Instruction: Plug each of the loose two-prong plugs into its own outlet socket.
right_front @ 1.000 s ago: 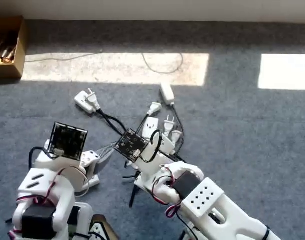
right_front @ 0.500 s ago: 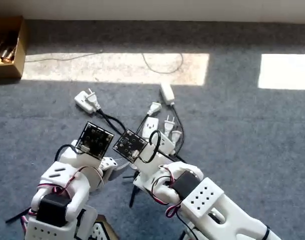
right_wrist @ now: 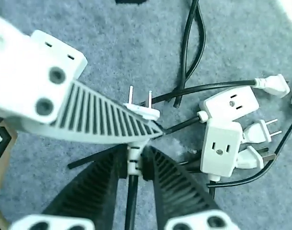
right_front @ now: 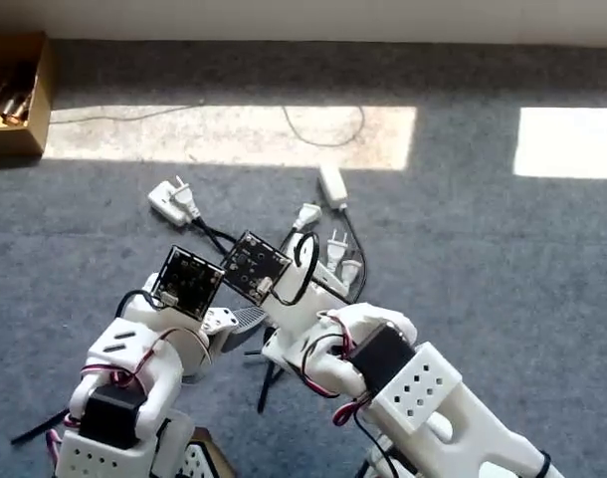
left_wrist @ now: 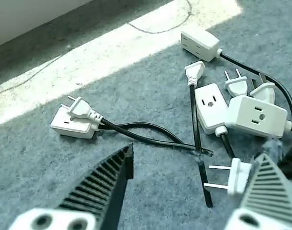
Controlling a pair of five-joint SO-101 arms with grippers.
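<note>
my right pincer (right_wrist: 135, 151) is clenched on the plug (right_wrist: 142, 110) low over the carpet (right_wrist: 112, 43), prongs up, while my left pincer (left_wrist: 196, 153) gapes beside it, its finger (right_wrist: 103, 120) hiding the plug's body.

On the carpet (right_front: 503, 259), a lone socket (right_front: 165, 206) with a plug (right_front: 185, 195) lying against it sits left of the tangle. Mid-tangle lies a central socket (right_front: 302, 247), with a loose plug (right_front: 337, 245) just right of it and an end socket (right_front: 332, 184) behind. In front, the right gripper (right_wrist: 135, 160) pinches the held plug (right_wrist: 141, 108).
</note>
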